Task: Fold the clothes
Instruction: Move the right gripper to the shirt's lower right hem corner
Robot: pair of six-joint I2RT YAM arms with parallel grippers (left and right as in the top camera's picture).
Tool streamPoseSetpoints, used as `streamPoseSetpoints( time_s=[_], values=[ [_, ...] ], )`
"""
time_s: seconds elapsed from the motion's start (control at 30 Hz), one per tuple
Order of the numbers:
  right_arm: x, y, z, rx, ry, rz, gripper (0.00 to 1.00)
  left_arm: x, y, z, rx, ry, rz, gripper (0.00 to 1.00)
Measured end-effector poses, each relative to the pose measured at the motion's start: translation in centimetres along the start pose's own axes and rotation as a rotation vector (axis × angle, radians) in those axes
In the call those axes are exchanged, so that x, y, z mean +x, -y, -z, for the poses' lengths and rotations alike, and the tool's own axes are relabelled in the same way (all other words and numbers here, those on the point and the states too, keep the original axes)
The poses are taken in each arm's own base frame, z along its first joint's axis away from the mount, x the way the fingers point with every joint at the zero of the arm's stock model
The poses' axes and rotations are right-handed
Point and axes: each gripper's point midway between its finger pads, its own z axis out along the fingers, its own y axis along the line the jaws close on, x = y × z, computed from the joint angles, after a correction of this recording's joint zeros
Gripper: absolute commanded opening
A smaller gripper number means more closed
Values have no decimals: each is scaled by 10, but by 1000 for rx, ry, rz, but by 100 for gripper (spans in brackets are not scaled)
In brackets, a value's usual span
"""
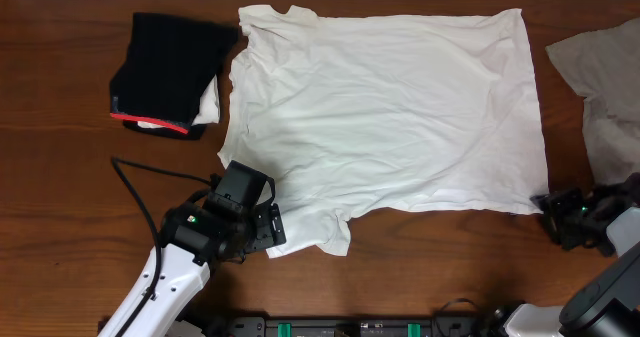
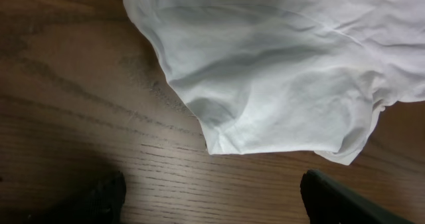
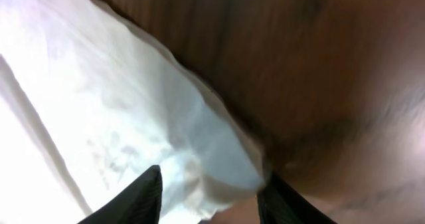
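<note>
A large white T-shirt (image 1: 390, 107) lies spread flat across the middle of the wooden table, showing no print. My left gripper (image 1: 272, 225) sits at its near-left sleeve. In the left wrist view this gripper (image 2: 212, 197) is open over bare wood, with the sleeve (image 2: 279, 71) just ahead of the fingertips and not touched. My right gripper (image 1: 548, 209) is at the shirt's near-right corner. In the right wrist view its fingers stand apart, so the right gripper (image 3: 211, 194) is open, and the corner of the shirt (image 3: 99, 98) lies bunched between them.
A folded black garment with a red edge (image 1: 170, 62) lies at the far left, with a bit of white cloth (image 1: 208, 102) under it. A grey-beige garment (image 1: 605, 87) lies crumpled at the right edge. A black cable (image 1: 135, 192) trails by the left arm.
</note>
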Motion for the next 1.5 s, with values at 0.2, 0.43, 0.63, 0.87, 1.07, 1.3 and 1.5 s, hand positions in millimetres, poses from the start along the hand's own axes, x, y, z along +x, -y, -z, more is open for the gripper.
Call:
streamPoseSetpoints(
  time_s=[0.2,0.43,0.63,0.87,1.07,1.3,1.5],
  values=[
    [3,0,0,-1,-11,-24,34,3,-2,0,-9,-11,1,86],
    [2,8,-1,37,3,-36,17,4,-3,0,-12,-15,0,86],
    [-1,7,-1,32,15,-42,33,4,-3,0,-12,-15,0,86],
    [-10,1,-1,6,52,-25,39,4,-3,0,-12,-15,0,86],
    [-14,4,-1,22,70,-25,12,4,-3,0,-13,-16,0,86],
    [-15,9,-3,47,81,-37,1,3,-2,0,-9,-11,-23,86],
    [-15,10,-3,48,81,-38,1,12,-6,0,-18,-53,-80,86]
  ],
)
